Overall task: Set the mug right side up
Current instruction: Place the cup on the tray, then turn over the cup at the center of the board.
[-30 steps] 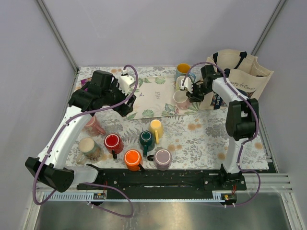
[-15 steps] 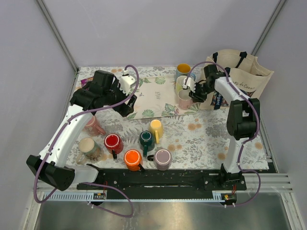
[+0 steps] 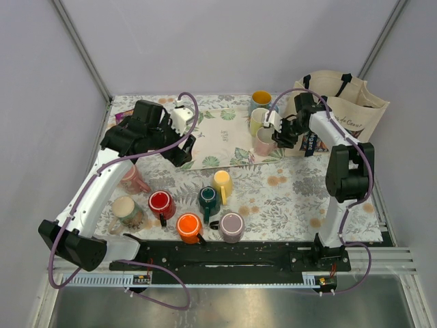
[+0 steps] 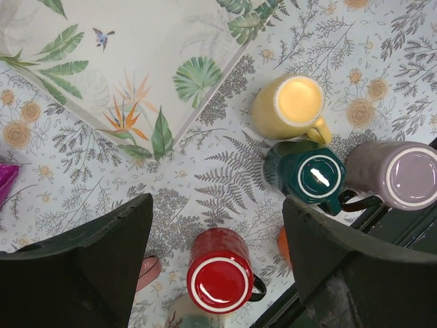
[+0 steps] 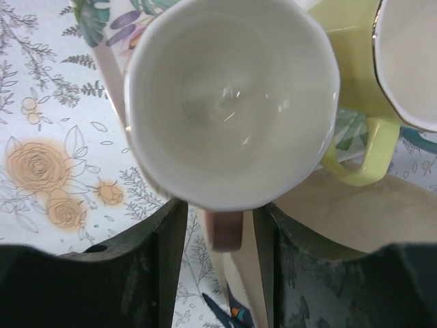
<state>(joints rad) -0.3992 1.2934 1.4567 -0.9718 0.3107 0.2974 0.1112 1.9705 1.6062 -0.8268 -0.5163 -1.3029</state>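
The left end effector point(image 4: 217, 219), spread wide, could clip the glossy red ceramic mug point(image 4: 220, 287) while reaching the dusty salmon-pink ceramic mug point(image 3: 134, 179) at the tabletop's point(image 3: 287, 198) left; the right end effector point(image 5: 218, 266) loosely straddles a paler pink ceramic mug's point(image 5: 229, 102) handle.

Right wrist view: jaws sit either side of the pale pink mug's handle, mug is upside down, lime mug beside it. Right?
One thing is off. The pale pink mug is right side up: the right wrist view looks straight into its white inside. The rest holds. The right gripper has its jaws either side of the handle, and the lime mug stands beside it.
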